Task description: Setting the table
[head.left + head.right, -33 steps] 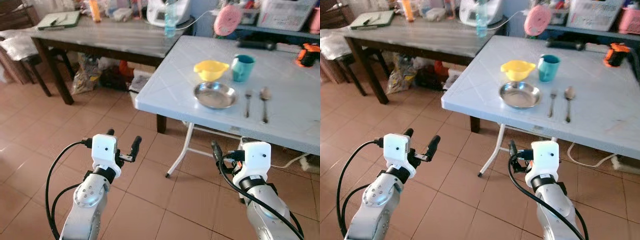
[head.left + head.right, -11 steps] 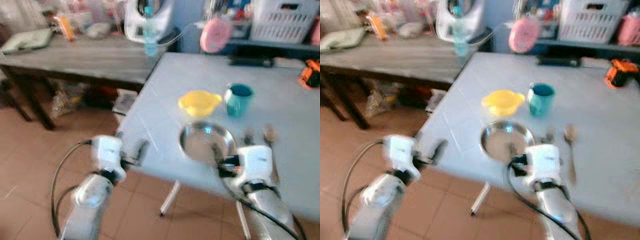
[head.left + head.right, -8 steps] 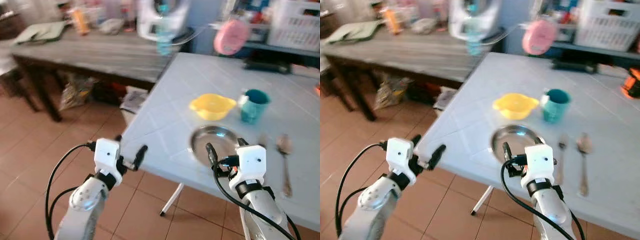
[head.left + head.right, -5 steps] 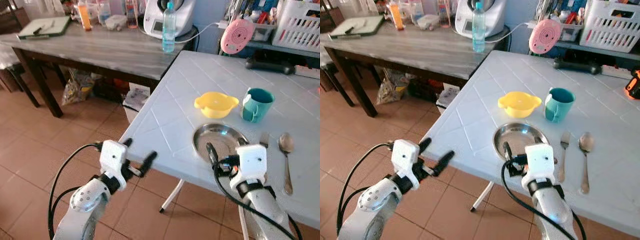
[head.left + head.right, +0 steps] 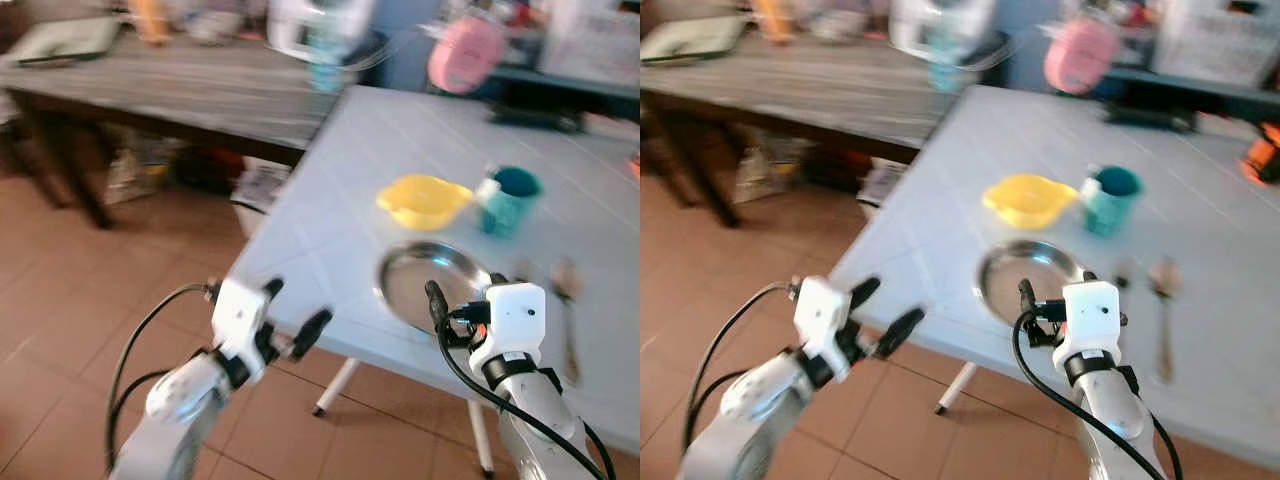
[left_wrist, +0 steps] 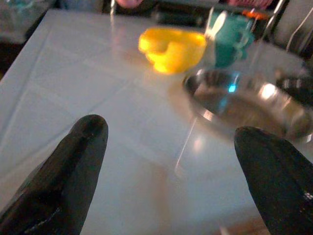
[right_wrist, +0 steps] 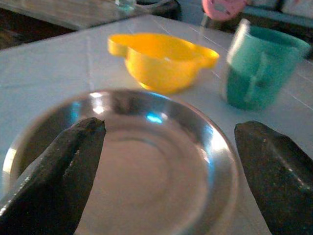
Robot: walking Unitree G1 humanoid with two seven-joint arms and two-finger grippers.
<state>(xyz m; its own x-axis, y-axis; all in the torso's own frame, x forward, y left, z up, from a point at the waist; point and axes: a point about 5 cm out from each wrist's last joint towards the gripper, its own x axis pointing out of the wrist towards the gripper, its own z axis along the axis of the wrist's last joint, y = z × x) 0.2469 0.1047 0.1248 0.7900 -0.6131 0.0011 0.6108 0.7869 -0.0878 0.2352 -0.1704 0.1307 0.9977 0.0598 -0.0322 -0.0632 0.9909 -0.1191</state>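
A steel plate point(image 5: 432, 285) lies near the front edge of the white table point(image 5: 330, 230). Behind it stand a yellow bowl point(image 5: 423, 200) and a teal cup point(image 5: 508, 198). A blurred spoon point(image 5: 568, 310) and a fork lie to the plate's right. My right gripper point(image 5: 465, 296) is open, low at the plate's near rim; in the right wrist view its fingers frame the plate point(image 7: 146, 161), bowl point(image 7: 164, 61) and cup point(image 7: 259, 68). My left gripper point(image 5: 292, 310) is open and holds nothing, at the table's front left edge, pointing across the tabletop point(image 6: 98, 98).
A dark wooden table point(image 5: 200, 90) with bottles and an appliance adjoins the white table on the left. A pink round object point(image 5: 465, 52) and clutter sit at the back. Bags lie under the wooden table. Brown floor tiles point(image 5: 90, 300) spread to the left.
The view has come closer to the white table and is blurred now. Both grippers, once over the floor, now stand at the table's front edge, the right one at the plate.
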